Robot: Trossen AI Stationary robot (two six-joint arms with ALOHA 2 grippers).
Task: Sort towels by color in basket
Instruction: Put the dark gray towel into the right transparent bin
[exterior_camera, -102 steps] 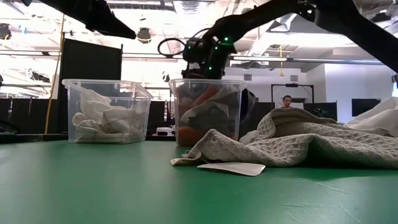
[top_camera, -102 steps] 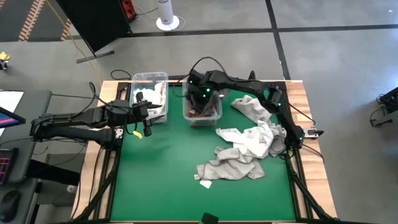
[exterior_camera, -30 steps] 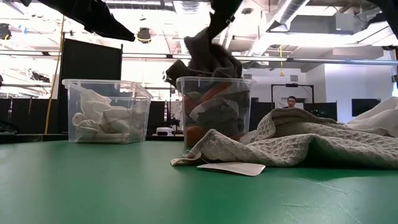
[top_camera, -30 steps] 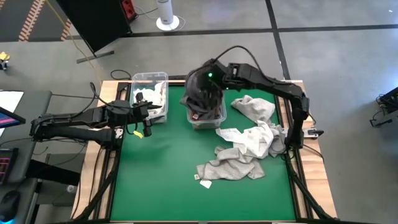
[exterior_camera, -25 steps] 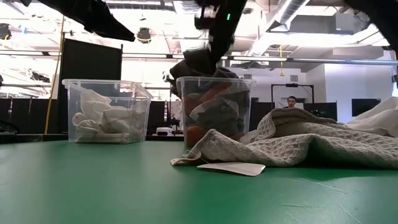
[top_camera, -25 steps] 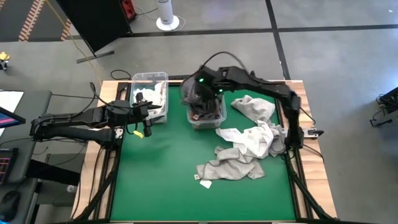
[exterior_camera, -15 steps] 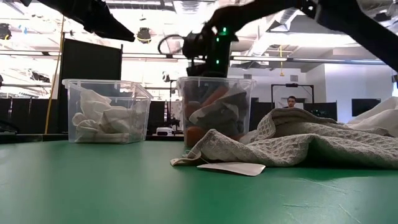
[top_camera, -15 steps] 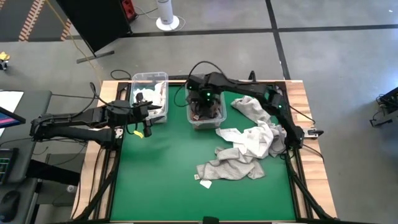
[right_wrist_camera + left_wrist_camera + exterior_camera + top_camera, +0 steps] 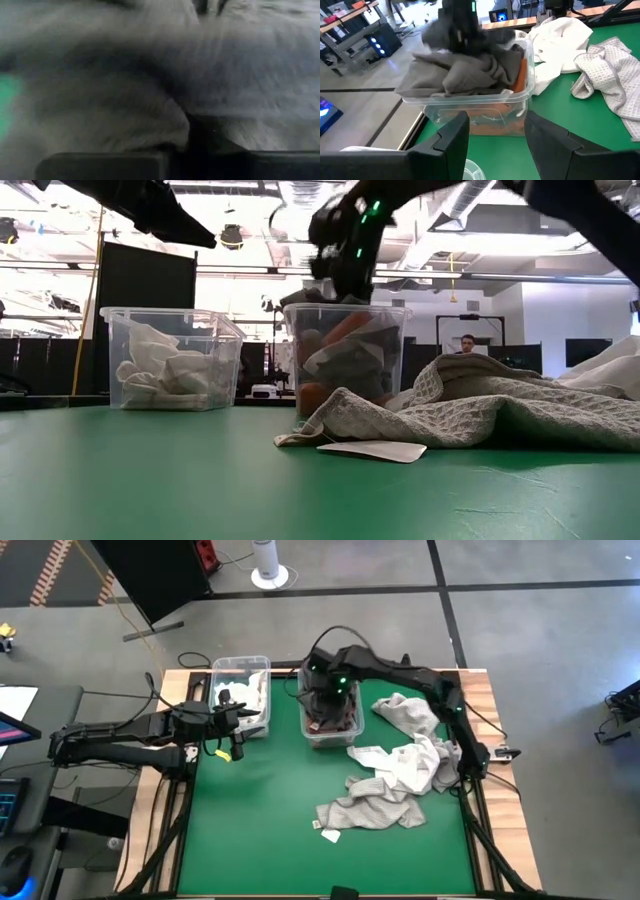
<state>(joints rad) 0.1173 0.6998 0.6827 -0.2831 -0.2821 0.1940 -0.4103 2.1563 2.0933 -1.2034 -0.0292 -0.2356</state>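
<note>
Risk first: dark grey towel (image 9: 465,70) heaping above the rim of the middle clear plastic bin (image 9: 313,730), lying over a rust-orange towel (image 9: 521,80) and bulging past the wall on one side. Likely sliding out onto the green table (image 9: 260,830) if let go off-centre. Likely riding upward with the right gripper (image 9: 325,690) if a fold is snagging on it during a lift. Possibly tipping the light bin too, if cloth is dragging against its wall.

Reaching in from the table's right edge, with the right arm stretching across the heap of light grey and white towels (image 9: 400,770) and bending down over the bin. Hanging just above the dark grey towel, pressing close enough for cloth to be filling the right wrist view. Gripping or letting go: impossible to tell.

Waiting at the left side, the left gripper (image 9: 228,720), hovering just beside the second clear bin of white towels (image 9: 240,665), pointing toward the middle bin. Fingers (image 9: 452,142) standing about half open, holding nothing.
</note>
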